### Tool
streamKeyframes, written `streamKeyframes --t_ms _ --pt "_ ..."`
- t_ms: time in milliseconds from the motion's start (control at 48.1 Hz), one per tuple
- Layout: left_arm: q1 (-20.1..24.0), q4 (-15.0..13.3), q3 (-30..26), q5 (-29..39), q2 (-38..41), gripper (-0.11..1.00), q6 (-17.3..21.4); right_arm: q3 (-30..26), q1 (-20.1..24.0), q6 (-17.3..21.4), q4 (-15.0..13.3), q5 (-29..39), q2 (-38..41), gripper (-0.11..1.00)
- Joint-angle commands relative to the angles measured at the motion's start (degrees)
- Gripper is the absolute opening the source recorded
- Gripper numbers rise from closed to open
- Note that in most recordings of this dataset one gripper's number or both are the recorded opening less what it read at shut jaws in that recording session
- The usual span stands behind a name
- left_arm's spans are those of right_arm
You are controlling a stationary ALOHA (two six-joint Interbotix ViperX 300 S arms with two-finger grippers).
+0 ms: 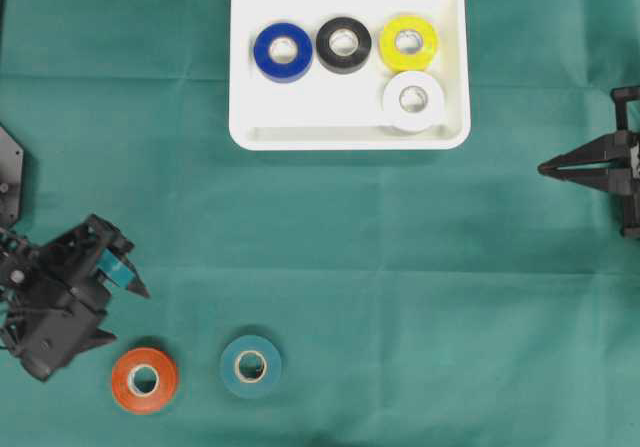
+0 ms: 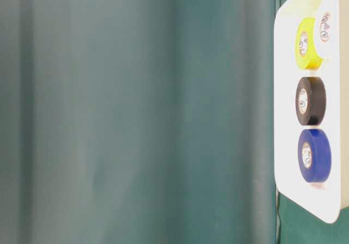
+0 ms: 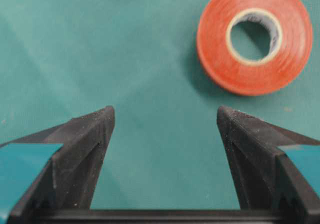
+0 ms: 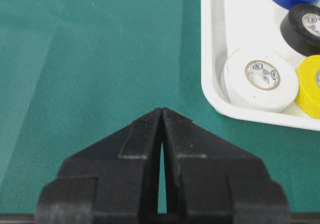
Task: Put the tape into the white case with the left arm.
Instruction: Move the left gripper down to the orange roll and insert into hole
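Note:
An orange tape (image 1: 144, 379) and a teal tape (image 1: 250, 365) lie flat on the green cloth near the front left. The white case (image 1: 300, 117) stands at the back middle and holds several tapes: blue (image 1: 282, 51), black (image 1: 343, 43), yellow (image 1: 408, 42) and white (image 1: 412, 100). My left gripper (image 1: 128, 315) hovers just left of and behind the orange tape, open and empty. In the left wrist view the orange tape (image 3: 215, 43) sits ahead and to the right of the gripper (image 3: 165, 111). My right gripper (image 1: 545, 168) is shut at the right edge.
Bare green cloth covers the table between the case and the two loose tapes. The right wrist view has the case's corner (image 4: 212, 58) and the white tape (image 4: 240, 88) ahead and to the right of the right gripper (image 4: 162, 111). The case's front half has bare floor.

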Motion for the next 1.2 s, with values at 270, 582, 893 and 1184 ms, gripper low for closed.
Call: streamKeyframes --t_ms 270,582,893,1184 --pt "-3.4 -0.2 -8.8 -0.8 10.1 0.81 -0.3 -0.6 0.0 0.1 0.0 -0.7 0.4 -0.09" --pt "-3.7 -0.1 -12.7 -0.8 16.6 0.81 -0.4 -0.6 0.0 0.1 0.0 -0.7 0.4 -0.09" --pt "-3.7 -0.2 -12.7 -0.7 19.4 0.81 -0.3 -0.6 -0.1 0.1 0.0 -0.7 0.4 -0.09" --pt "-3.7 -0.1 -12.6 -0.7 20.4 0.79 -0.2 -0.6 0.0 0.1 0.0 -0.7 0.4 -0.09"
